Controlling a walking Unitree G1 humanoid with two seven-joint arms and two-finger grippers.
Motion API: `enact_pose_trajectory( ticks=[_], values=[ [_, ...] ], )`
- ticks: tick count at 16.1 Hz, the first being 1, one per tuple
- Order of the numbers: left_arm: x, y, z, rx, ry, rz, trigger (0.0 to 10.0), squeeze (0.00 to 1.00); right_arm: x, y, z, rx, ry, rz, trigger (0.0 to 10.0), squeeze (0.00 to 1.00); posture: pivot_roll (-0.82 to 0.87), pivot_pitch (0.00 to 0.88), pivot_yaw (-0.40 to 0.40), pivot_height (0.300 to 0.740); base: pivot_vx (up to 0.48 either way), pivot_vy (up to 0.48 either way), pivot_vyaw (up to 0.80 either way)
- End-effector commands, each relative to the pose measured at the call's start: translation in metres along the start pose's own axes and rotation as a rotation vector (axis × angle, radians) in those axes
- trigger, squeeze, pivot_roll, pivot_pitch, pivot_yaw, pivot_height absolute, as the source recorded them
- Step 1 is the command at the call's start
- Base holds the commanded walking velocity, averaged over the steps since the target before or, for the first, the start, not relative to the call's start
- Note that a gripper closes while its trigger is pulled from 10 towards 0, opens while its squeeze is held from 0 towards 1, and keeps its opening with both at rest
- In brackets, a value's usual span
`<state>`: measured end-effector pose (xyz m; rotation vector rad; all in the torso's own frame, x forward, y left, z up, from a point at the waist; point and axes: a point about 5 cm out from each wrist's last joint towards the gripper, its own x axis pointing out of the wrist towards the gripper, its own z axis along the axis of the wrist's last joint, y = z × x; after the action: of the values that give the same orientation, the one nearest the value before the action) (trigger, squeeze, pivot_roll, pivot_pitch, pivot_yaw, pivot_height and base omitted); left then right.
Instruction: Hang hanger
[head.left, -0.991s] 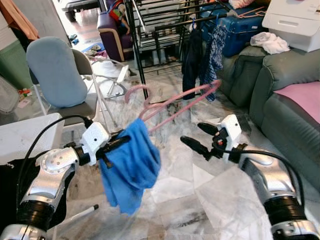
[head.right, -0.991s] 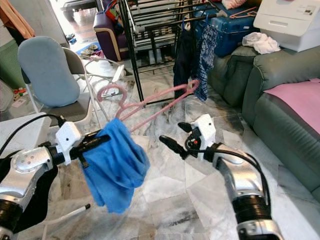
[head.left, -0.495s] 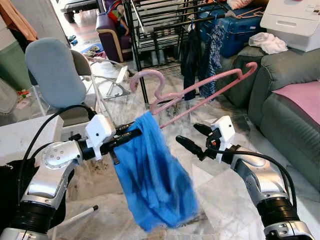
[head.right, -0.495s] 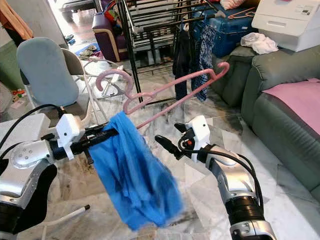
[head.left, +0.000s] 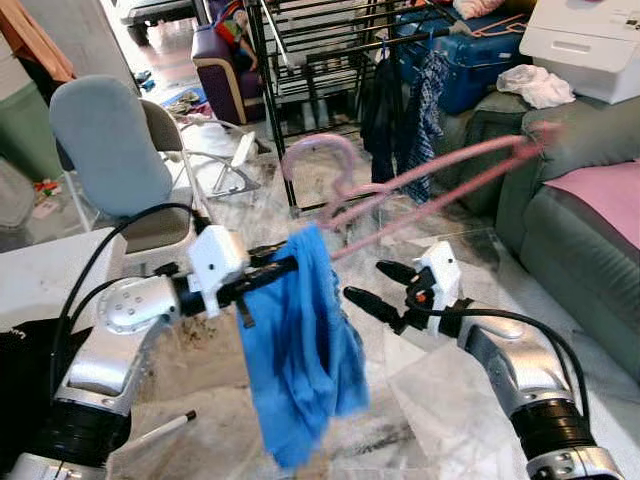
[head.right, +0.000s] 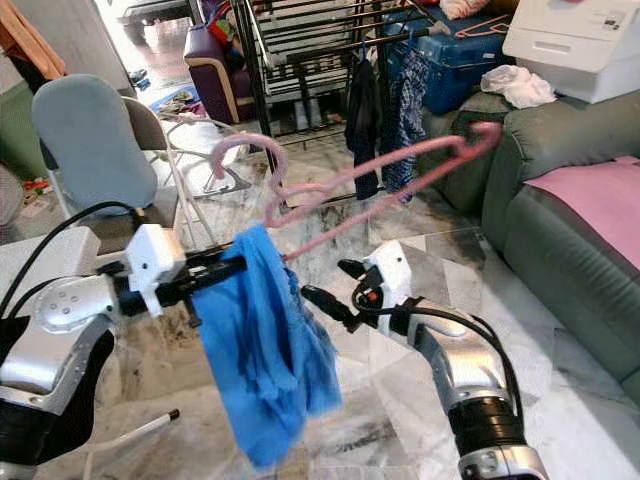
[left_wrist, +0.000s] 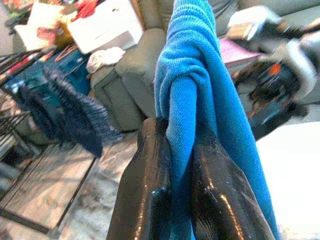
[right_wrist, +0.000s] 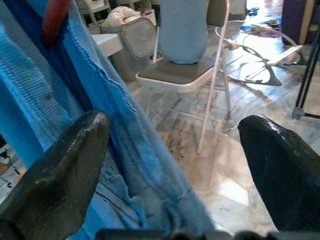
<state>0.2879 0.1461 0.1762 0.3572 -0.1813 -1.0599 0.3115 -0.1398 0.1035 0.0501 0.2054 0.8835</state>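
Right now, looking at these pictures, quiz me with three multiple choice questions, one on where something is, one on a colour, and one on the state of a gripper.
1. Where does the blue cloth hang?
A. on the drying rack
B. from the left gripper, at the low end of the hanger
C. over the sofa arm

2. What colour is the hanger?
A. pink
B. black
C. white

3. How are the right gripper fingers?
A. shut on the hanger
B. shut on the cloth
C. open, holding nothing

Answers:
1 B, the left wrist view shows both fingers pinching the cloth.
2 A, its hook and bars are pink.
3 C, the right wrist view shows its fingers spread wide.
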Motion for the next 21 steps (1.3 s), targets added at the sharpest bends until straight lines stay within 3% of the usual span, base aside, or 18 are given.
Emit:
enact_pose_trajectory(
  ticks=[1,9,10,11,12,13,17,21],
  values=[
    [0.003,0.003,0.018,0.034,-0.057,-0.019,0.0,0.00,0.006,0.002,0.003,-0.013,0.001,0.017,10.0,0.00,-0.08,0.000,0.098,0.740,0.000,0.000,0.00],
    [0.013,-0.005,0.056,-0.007,-0.210,-0.045,0.0,0.00,0.018,0.002,0.000,-0.012,0.004,0.010,10.0,0.00,-0.07,0.000,0.088,0.740,0.000,0.000,0.00],
    [0.014,-0.002,0.064,-0.013,-0.243,-0.031,0.0,0.00,0.017,0.001,-0.004,-0.005,0.013,0.005,8.0,0.00,-0.07,0.000,0.087,0.740,0.000,0.000,0.00],
    [0.015,0.003,0.072,-0.011,-0.274,-0.007,0.0,0.00,0.014,0.000,-0.010,0.014,0.025,-0.005,3.0,0.00,-0.07,0.000,0.087,0.740,0.000,0.000,0.00],
    [0.014,0.007,0.075,-0.011,-0.287,0.011,0.0,0.00,0.012,0.000,-0.014,0.019,0.038,-0.011,0.7,0.00,-0.07,0.000,0.087,0.740,0.000,0.000,0.00],
    [0.012,0.012,0.077,-0.012,-0.292,0.031,0.0,0.00,0.008,-0.001,-0.019,0.028,0.052,-0.024,0.0,0.00,-0.07,0.000,0.086,0.740,0.000,0.000,0.00],
    [-0.003,0.033,0.072,0.016,-0.232,0.107,0.0,0.00,-0.025,-0.014,-0.039,0.046,0.112,-0.101,0.0,0.00,-0.07,0.000,0.086,0.740,0.000,0.000,0.00],
    [-0.015,0.041,0.052,0.010,-0.159,0.165,0.0,0.00,-0.052,-0.035,-0.032,0.025,0.117,-0.195,0.0,0.00,-0.08,0.000,0.089,0.740,0.000,0.000,0.00]
  ],
)
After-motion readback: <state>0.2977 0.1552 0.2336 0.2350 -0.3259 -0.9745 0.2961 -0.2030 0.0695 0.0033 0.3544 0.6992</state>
